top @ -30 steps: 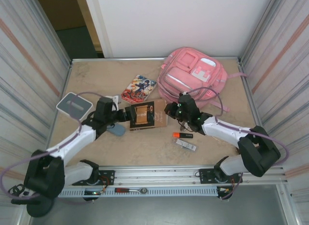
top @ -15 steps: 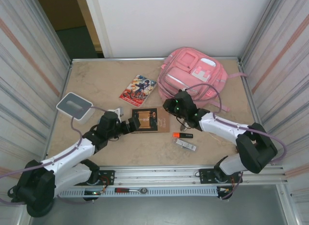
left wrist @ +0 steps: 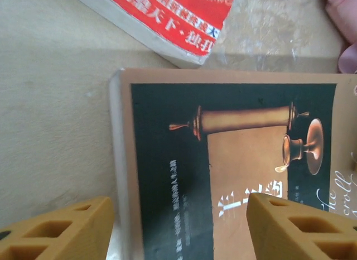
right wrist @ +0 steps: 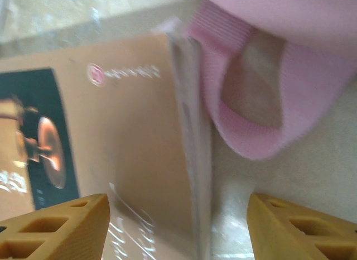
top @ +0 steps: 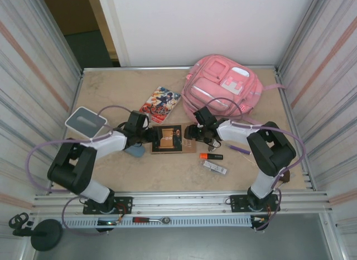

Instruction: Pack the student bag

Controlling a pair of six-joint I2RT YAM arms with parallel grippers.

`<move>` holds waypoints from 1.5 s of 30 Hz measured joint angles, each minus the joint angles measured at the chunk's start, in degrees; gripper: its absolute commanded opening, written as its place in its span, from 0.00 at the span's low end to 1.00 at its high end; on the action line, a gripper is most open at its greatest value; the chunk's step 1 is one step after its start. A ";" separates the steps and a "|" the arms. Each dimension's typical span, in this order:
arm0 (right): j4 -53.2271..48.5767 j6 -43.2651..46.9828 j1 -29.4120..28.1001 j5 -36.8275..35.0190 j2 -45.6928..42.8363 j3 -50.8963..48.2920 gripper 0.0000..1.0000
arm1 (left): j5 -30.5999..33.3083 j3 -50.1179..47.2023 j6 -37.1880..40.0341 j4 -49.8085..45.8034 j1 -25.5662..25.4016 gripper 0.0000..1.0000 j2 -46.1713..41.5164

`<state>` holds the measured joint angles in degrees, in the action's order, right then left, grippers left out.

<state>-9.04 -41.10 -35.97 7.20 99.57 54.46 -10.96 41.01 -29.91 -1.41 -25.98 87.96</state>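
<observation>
Soft pink student bag (top: 223, 88) is sitting upper right, white patch showing; left gripper (left wrist: 178, 224) and right gripper (right wrist: 177, 224) are hanging wide open over the brown book (top: 170, 138).

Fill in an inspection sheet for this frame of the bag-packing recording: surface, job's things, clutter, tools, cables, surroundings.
Surface: beige table, no spills seen.
Job's things: pink student bag at the back, right of centre; brown book mid-table, outside it.
Clutter: comic book, grey box, orange marker, purple pen.
Tools: left tool open at the book's left edge; right tool open at its right edge.
Cables: purple cables loop off both arms.
Surroundings: striped side walls, white back wall.
</observation>
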 measured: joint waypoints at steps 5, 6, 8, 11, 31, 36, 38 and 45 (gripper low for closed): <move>2.08 0.02 0.52 1.88 1.25 0.37 0.52 | -1.25 0.87 0.90 1.36 -0.09 0.43 3.19; 2.75 -0.13 0.94 2.14 1.25 0.00 0.46 | -1.29 0.87 0.87 1.68 0.02 0.41 3.39; 4.15 -0.57 1.92 2.89 1.20 -0.98 0.26 | -1.38 0.87 0.74 2.10 0.24 0.39 3.67; 6.45 -0.92 3.17 4.24 -0.13 -3.10 0.05 | -1.42 0.87 0.72 2.32 0.39 0.38 3.67; 27.50 -26.32 1.29 0.83 -19.58 -18.16 0.00 | -4.17 -11.08 -9.51 5.11 3.89 0.91 -26.82; 31.80 -31.74 -1.36 -4.76 -21.62 -18.75 0.00 | -4.02 -16.74 -18.25 8.17 2.93 0.94 -33.27; 33.86 -33.35 -2.60 -6.86 -21.81 -19.12 0.00 | -4.02 -18.45 -21.68 10.54 1.31 0.94 -32.87; 38.42 -37.20 -6.10 -10.60 -21.81 -19.89 0.00 | -3.91 -19.17 -29.55 20.65 -6.08 0.96 -25.77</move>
<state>29.39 -78.30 -42.06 -3.40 77.76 34.57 -14.87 21.85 -59.46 19.25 -32.05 62.19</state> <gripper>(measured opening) 0.059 0.957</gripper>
